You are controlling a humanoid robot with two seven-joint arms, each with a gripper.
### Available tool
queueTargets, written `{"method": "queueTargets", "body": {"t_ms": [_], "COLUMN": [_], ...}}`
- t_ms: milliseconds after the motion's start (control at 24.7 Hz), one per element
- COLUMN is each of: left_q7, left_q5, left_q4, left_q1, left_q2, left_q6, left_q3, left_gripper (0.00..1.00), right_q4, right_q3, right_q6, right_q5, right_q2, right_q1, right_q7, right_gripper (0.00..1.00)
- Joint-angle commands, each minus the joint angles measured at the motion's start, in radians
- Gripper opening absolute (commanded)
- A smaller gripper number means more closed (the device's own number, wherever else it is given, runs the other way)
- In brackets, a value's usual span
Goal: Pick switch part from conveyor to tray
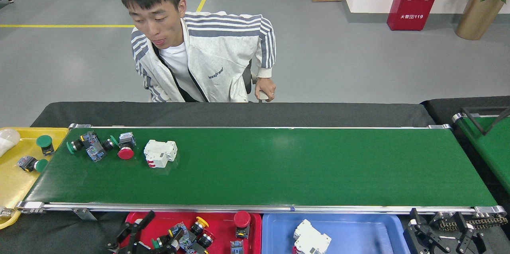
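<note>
Your left gripper (153,238) sits low over the red tray (221,220), its fingers spread wide, with a green-capped switch part (169,237) lying between them; whether the fingers touch it you cannot tell, and the bottom edge cuts off much of the claw. Your right gripper (440,235) rests at the lower right off the belt, partly cropped, its dark fingers apart and holding nothing. You see the conveyor (279,166) spanning the view, with a person (199,55) seated behind it. On its left end lie a white breaker (160,153), a red-capped switch (126,147) and a clump of green-capped switches (89,145), too tangled to count. The blue tray (358,230) holds another white breaker (308,241), half cut off. The yellow tray (14,182) carries two green switches (36,154).
</note>
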Motion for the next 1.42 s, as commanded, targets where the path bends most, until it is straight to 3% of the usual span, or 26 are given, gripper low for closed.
{"method": "queueTargets", "body": {"t_ms": [0, 283, 364, 607, 1134, 1215, 1255, 1377], "left_q7": [0.011, 0.0, -0.001, -0.001, 0.014, 0.042, 0.069, 0.121], "left_q5": [0.005, 0.005, -0.001, -0.006, -0.007, -0.007, -0.007, 0.0], "left_q4": [-0.012, 0.012, 0.08, 0.463, 0.884, 0.951, 0.983, 1.057], "left_q1": [-0.014, -0.074, -0.14, -0.416, -0.671, -0.709, -0.727, -0.763], "left_q2": [0.013, 0.045, 0.072, 0.172, 0.238, 0.238, 0.24, 0.246], "left_q6": [0.098, 0.073, 0.037, 0.04, 0.15, 0.21, 0.241, 0.262], "left_q3": [0.044, 0.056, 0.041, -0.047, -0.105, -0.142, -0.163, -0.199], "left_gripper": [1.0, 1.0, 1.0, 1.0, 0.99, 0.93, 0.83, 0.39], "right_q4": [-0.015, -0.015, -0.015, -0.015, -0.015, -0.015, -0.015, -0.015], "right_q3": [-0.005, -0.005, -0.005, -0.009, -0.044, -0.044, -0.044, -0.044], "right_q6": [-0.024, -0.05, -0.05, -0.046, -0.044, -0.044, -0.044, -0.044], "right_q5": [-0.003, -0.004, -0.004, -0.006, -0.006, -0.006, -0.006, -0.006], "right_q2": [-0.001, 0.014, 0.019, 0.02, 0.027, 0.028, 0.028, 0.028], "right_q1": [-0.008, -0.008, -0.008, 0.003, 0.001, 0.001, -0.001, -0.002], "right_q7": [-0.008, -0.007, -0.007, -0.01, -0.011, -0.011, -0.01, -0.01], "right_gripper": [0.99, 0.99, 0.99, 0.99, 0.99, 0.99, 0.99, 0.99]}}
